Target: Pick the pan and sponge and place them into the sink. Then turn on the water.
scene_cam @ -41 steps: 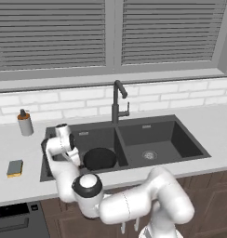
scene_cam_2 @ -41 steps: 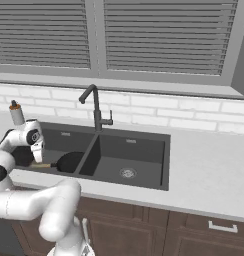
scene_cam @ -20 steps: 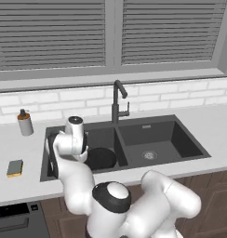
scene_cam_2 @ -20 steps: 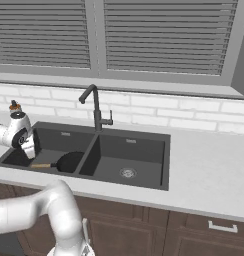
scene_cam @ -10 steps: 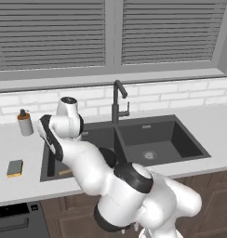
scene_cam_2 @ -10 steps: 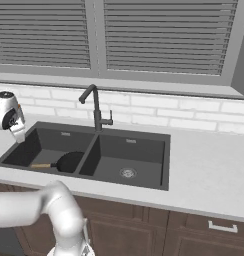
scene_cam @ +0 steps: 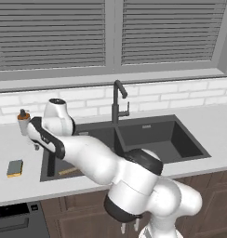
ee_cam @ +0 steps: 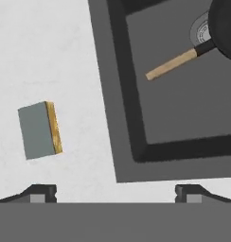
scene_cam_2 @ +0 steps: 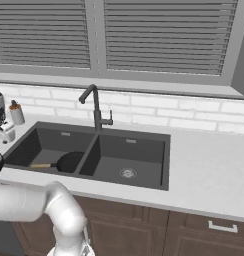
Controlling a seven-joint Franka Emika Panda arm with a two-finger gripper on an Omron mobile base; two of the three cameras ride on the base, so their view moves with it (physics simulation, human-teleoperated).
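One pan is lying in the sink, upper right of the hand view, handle pointing lower left. One sponge is sitting left, long axis vertical. The gripper is hanging released.

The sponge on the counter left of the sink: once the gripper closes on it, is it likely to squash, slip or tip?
The sponge is a small two-layer block, so it probably compresses under the fingers and weighs little. It lies flat on the counter, so tipping looks unlikely; a push would more likely slide it. The gripper hangs open, wide enough to straddle it, apparently.
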